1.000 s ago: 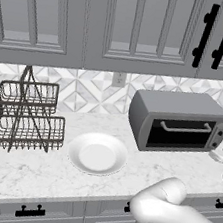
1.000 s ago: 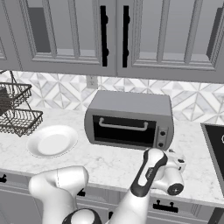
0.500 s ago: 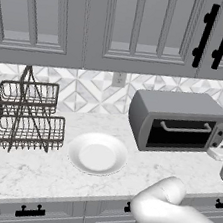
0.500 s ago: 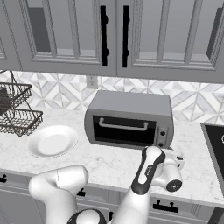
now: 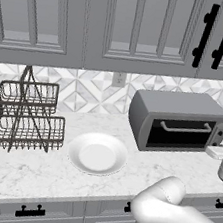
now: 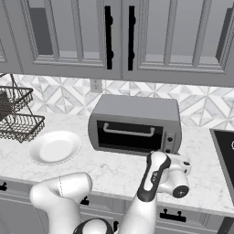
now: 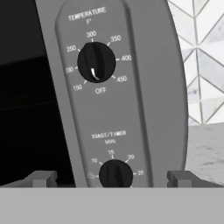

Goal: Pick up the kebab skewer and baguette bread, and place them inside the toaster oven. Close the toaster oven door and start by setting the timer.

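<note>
the toaster oven point(image 7: 109, 87) has a control strip point(image 7: 105, 109) with print: "temperature f°" over the upper knob point(image 7: 96, 61), ringed by 150, 200 (partly hidden), 250, 300, 350, 400, 450 and "off"; "toast/timer min" over the lower knob point(image 7: 115, 174), with 10, 15, 20, 25.

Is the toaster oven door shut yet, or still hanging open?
Shut. The toaster oven door stands flush with the toaster oven front, its bar handle horizontal across the upper glass.
</note>
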You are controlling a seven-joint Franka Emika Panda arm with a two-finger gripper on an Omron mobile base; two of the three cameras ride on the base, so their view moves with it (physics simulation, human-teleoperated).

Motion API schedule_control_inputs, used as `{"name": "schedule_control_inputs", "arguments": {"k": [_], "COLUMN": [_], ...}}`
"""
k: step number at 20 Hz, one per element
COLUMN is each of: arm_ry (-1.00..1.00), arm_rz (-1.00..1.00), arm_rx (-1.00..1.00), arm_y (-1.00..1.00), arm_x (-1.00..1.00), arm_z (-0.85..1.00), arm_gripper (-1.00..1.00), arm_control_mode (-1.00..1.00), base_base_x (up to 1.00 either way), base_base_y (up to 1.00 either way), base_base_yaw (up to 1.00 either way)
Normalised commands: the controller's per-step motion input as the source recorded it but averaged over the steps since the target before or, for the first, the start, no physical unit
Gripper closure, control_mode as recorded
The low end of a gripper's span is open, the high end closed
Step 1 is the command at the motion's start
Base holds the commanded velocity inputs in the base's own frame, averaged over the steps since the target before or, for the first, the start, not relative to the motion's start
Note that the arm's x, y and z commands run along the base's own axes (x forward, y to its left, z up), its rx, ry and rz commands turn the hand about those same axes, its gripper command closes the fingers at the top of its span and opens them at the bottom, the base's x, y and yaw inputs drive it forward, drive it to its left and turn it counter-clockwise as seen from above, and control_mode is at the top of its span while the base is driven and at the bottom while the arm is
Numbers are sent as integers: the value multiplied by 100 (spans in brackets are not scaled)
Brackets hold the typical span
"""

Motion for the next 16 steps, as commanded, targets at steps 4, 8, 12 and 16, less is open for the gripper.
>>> {"name": "schedule_control_inputs", "arguments": {"k": [4, 8, 12, 16], "arm_ry": [0, 0, 0, 0], "arm_rz": [0, 0, 0, 0], "arm_rx": [0, 0, 0, 0], "arm_y": [0, 0, 0, 0], "arm_x": [1, 0, 5, 0], "arm_z": [0, 0, 0, 0], "arm_gripper": [-100, -100, -100, -100], "arm_control_mode": [-100, -100, -100, -100], "base_base_x": [0, 0, 0, 0], "base_base_y": [0, 0, 0, 0], "base_base_yaw": [0, 0, 0, 0]}}
